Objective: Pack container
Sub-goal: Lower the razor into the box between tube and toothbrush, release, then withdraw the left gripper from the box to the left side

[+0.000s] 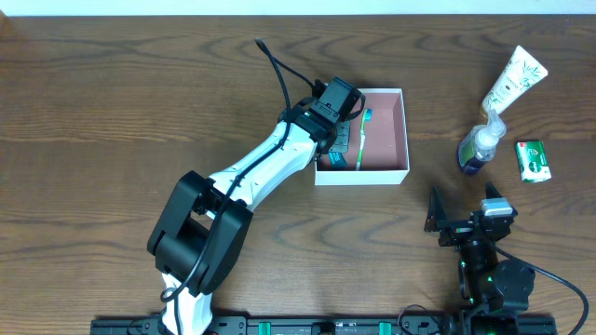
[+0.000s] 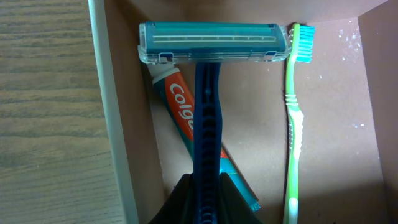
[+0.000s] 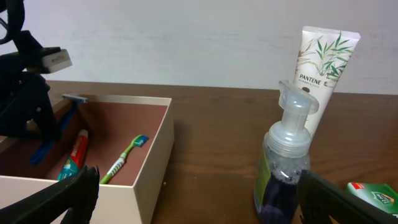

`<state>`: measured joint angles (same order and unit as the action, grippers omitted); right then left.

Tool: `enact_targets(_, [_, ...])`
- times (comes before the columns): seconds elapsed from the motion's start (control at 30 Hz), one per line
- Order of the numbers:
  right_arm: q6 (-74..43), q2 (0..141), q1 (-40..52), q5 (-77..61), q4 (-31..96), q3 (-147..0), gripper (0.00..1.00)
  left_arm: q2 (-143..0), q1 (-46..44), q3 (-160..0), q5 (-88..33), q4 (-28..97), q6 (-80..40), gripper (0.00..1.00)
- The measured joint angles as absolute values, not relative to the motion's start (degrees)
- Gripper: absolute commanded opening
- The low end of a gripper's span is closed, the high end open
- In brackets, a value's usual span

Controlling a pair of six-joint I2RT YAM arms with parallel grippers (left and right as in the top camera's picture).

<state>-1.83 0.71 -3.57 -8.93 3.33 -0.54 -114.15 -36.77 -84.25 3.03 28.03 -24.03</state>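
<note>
Currently packed: toothpaste tube [image 2: 180,106] and toothbrush [image 2: 292,124] lie in container [image 1: 402,140].
In progress: left tool [image 2: 202,205] grips razor [image 2: 208,93] over it.
Remaining: Pantene tube [image 1: 512,81], pump bottle [image 1: 478,149], green packet [image 1: 533,160] on counter [image 1: 112,102].
Right tool [image 3: 199,193]: open, empty.

Wooden table [image 1: 112,102], pale wall [image 3: 186,37]

Left fingers hold razor over toothpaste [image 2: 186,124], toothbrush [image 2: 293,124] beside, in the container [image 2: 112,124].

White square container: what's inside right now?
Inside the white square container: a green toothbrush, a red toothpaste tube and a blue razor held over it by the left fingers. The tube's middle is covered.
</note>
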Motion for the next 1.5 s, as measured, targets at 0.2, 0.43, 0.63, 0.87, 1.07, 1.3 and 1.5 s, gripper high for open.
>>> enact_targets(0.2, [-1.8, 0.7, -3.6, -8.9, 3.3, -0.5, 0.99, -114.1, -36.8, -84.2, 3.0, 28.0, -24.0, 0.13])
enact_targets(0.43, [-1.8, 0.7, -3.6, -8.9, 3.3, -0.5, 0.99, -114.1, -36.8, -84.2, 3.0, 27.4, -24.1, 0.17])
enact_targets(0.63, [-1.8, 0.7, -3.6, -8.9, 3.3, -0.5, 0.99, -114.1, -36.8, -84.2, 3.0, 26.7, -24.2, 0.17])
enact_targets(0.87, [-1.8, 0.7, -3.6, -8.9, 3.3, -0.5, 0.99, -114.1, -36.8, -84.2, 3.0, 26.7, -24.2, 0.17])
enact_targets(1.07, [-1.8, 0.7, -3.6, -8.9, 3.3, -0.5, 0.99, -114.1, -36.8, -84.2, 3.0, 26.7, -24.2, 0.17])
enact_targets(1.3, [-1.8, 0.7, -3.6, -8.9, 3.3, -0.5, 0.99, -112.5, -36.8, -84.2, 1.4, 25.5, -22.4, 0.17])
enact_targets(1.5, [-1.8, 0.7, -3.6, -8.9, 3.3, -0.5, 0.99, -104.9, -36.8, -84.2, -2.5, 25.5, -20.0, 0.45])
